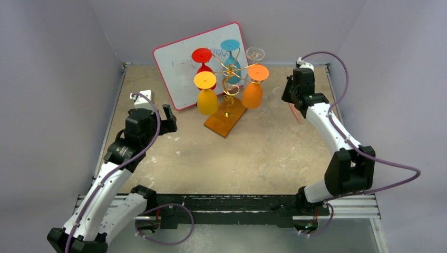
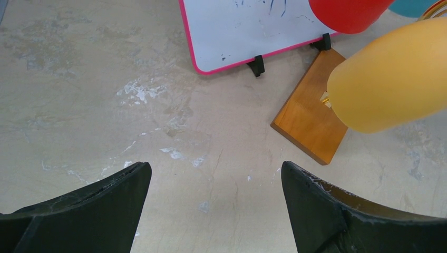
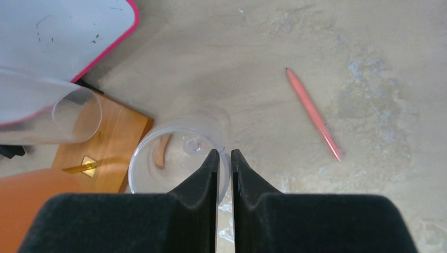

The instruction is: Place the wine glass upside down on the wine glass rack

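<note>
My right gripper (image 3: pixel 222 154) has its fingers almost pressed together, one inside and one outside the bowl, pinching the thin wall of the glass (image 3: pixel 163 166) at the rim. The glass is mouth up, just right of the rack (image 1: pixel 230 74) and its wooden base. I cannot tell whether it is standing on the table (image 1: pixel 263 153) or lifted. My left gripper (image 2: pixel 215 168) is spread wide, holds nothing, and hangs over bare table on the near left of the rack.

My main worry is the grip. A pinch on one side of a slick rim could let the glass swivel or slide out when I turn it over. The route in is also crowded. The orange glass (image 1: pixel 253 95) and a hung clear glass (image 3: pixel 52 113) are on the rack's right side, so a wide swing could knock them or push the rack askew. I cannot pick out a free hook from here, and the glass barely shows in the top view, so a misjudged approach is likely. The pen (image 3: pixel 313 113) lies on the table to the right, where a low pass could catch it.

The whiteboard (image 1: pixel 179 68) has handwritten words in blue marker that I cannot read. I see no brands or labels.
</note>
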### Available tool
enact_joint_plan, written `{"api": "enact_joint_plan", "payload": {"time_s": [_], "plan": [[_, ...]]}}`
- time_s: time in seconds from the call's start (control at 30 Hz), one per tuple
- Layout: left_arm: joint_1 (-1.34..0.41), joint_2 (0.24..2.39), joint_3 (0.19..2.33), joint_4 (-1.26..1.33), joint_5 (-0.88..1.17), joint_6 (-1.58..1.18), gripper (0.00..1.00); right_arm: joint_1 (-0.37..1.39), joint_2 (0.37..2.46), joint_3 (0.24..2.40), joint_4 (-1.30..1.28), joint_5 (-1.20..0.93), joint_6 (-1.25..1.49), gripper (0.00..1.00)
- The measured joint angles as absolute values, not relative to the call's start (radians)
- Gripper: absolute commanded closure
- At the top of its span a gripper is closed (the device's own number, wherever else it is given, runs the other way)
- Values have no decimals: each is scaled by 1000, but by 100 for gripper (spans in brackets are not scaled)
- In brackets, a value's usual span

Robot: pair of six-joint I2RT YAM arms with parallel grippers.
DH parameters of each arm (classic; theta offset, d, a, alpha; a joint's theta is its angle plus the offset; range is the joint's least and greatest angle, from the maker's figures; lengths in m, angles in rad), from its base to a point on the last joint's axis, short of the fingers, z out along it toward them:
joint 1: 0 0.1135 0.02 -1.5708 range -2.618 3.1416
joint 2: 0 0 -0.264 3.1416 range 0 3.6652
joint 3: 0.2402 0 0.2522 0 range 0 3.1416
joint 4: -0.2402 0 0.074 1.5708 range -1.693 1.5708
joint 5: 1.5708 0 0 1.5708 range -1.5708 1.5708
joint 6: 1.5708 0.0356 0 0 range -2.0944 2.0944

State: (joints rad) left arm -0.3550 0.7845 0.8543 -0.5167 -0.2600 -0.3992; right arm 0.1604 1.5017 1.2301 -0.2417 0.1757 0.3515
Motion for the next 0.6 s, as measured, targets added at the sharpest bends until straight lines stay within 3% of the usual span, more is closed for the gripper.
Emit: {"api": "enact_joint_plan", "payload": {"time_s": [0.4, 0.6], "plan": [[-355, 774, 854, -517, -216, -400, 9, 160, 1257, 1137, -379, 213, 293, 100], [-355, 773, 854, -508, -124, -401, 11, 160, 1132, 1121, -482, 112, 264, 100]]}}
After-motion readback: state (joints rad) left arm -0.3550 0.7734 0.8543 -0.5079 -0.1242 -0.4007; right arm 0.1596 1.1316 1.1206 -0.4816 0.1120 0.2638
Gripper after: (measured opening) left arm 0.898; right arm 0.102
